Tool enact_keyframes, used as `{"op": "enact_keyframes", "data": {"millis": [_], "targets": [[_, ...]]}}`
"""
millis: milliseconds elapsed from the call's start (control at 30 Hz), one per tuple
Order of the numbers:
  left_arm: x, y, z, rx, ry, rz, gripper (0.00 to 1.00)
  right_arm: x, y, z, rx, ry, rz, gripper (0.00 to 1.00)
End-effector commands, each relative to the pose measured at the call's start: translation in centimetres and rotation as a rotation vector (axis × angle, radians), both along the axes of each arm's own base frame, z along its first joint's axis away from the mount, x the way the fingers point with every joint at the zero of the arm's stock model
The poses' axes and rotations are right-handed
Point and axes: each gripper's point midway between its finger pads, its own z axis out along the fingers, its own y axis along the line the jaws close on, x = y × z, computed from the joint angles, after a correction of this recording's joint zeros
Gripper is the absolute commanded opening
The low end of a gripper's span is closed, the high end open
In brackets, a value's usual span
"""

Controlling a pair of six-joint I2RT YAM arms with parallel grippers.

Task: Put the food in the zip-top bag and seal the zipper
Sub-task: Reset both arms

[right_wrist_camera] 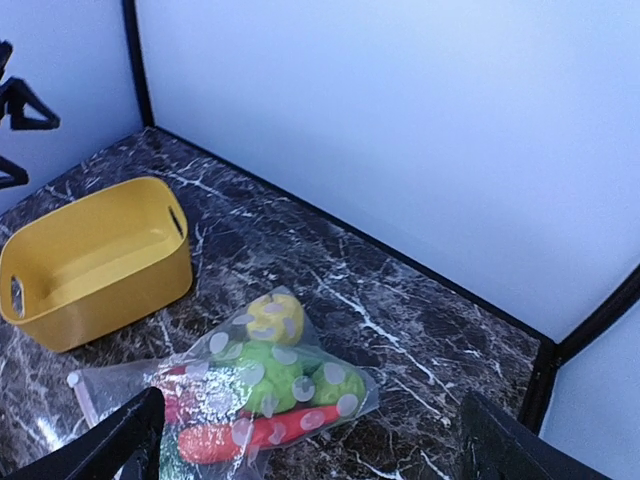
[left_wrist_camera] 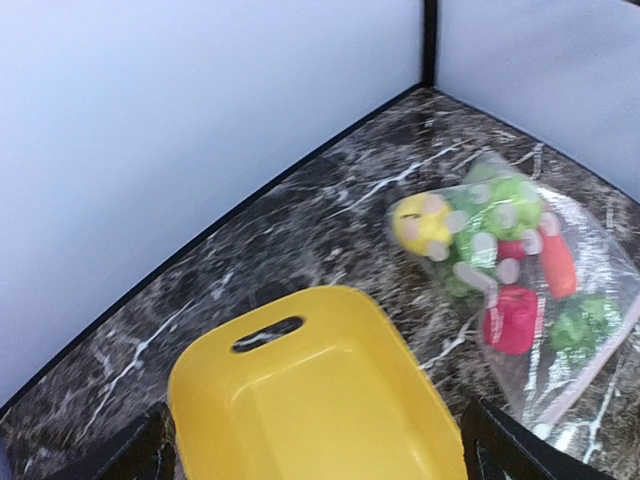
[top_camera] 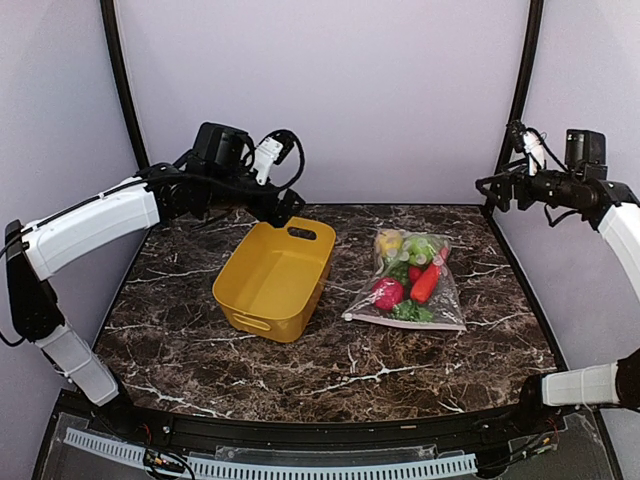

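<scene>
The zip-top bag (top_camera: 408, 282) lies flat on the marble table right of centre, with the food inside: a yellow lemon (top_camera: 389, 241), green pieces (top_camera: 421, 248), an orange carrot (top_camera: 426, 283), a red fruit (top_camera: 387, 292) and leafy greens (top_camera: 410, 311). Its zipper (top_camera: 405, 323) is the pale strip along the near edge; whether it is pressed shut I cannot tell. My left gripper (top_camera: 290, 206) hangs open above the tub's far end, holding nothing. My right gripper (top_camera: 492, 188) is raised at the back right, open and empty. The bag (right_wrist_camera: 250, 385) shows below it, and also in the left wrist view (left_wrist_camera: 520, 290).
A yellow plastic tub (top_camera: 270, 278) with handle slots stands left of the bag, with nothing in it (left_wrist_camera: 320, 400). Pale walls with black corner posts close off the back and both sides. The arm bases sit at the near edge.
</scene>
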Motion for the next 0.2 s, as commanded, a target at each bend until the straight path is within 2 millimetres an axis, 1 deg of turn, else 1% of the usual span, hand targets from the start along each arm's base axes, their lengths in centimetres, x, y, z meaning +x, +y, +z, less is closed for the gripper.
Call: {"op": "enact_keyframes", "data": {"millis": [0, 67, 167], "targets": [[1.2, 8.0, 1.3, 0.062, -0.052, 0.313, 0.99, 1.8, -2.7, 3.5, 0.089, -0.075, -0.223, 0.99], [0.8, 9.6, 2.0, 0.052, -0.093, 0.352, 0.99, 1.5, -2.9, 3.0, 0.073, -0.088, -0.23, 0.99], [0.0, 10.8, 1.9, 0.023, -0.121, 0.378, 0.99, 1.1, -2.7, 2.4, 0.085, -0.076, -0.222, 0.99]]}}
